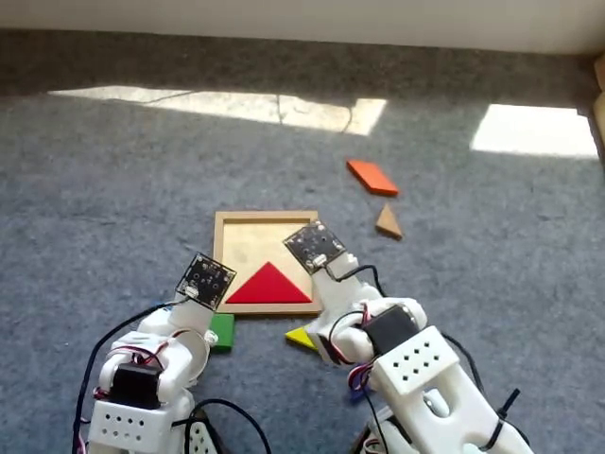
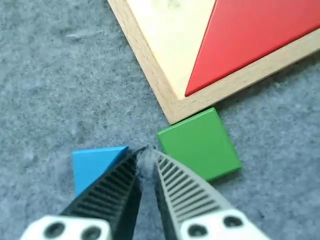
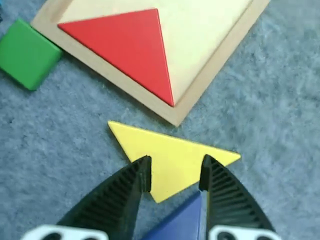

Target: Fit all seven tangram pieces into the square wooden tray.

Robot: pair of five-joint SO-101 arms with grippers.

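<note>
Tray (image 1: 265,216) holds the red triangle (image 1: 269,284) along its 6 o'clock edge. Left gripper (image 2: 145,152) is clenched, tips touching; right gripper (image 3: 175,172) is spread astride the yellow triangle (image 3: 170,152).

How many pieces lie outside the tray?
6: green square, pale blue triangle at tray corner; yellow triangle, dark blue piece by right gripper; orange piece, tan triangle farther off.

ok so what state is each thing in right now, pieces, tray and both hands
wooden tray: flat on the carpet, mostly unfilled
red triangle: seated in the tray
green square: out, by the tray's corner
blue triangle: out, on the carpet
yellow triangle: out, on the carpet
dark blue piece: out, partly hidden
orange parallelogram: out
tan triangle: out
left hand: shut, empty
right hand: open, straddling the yellow triangle
</note>
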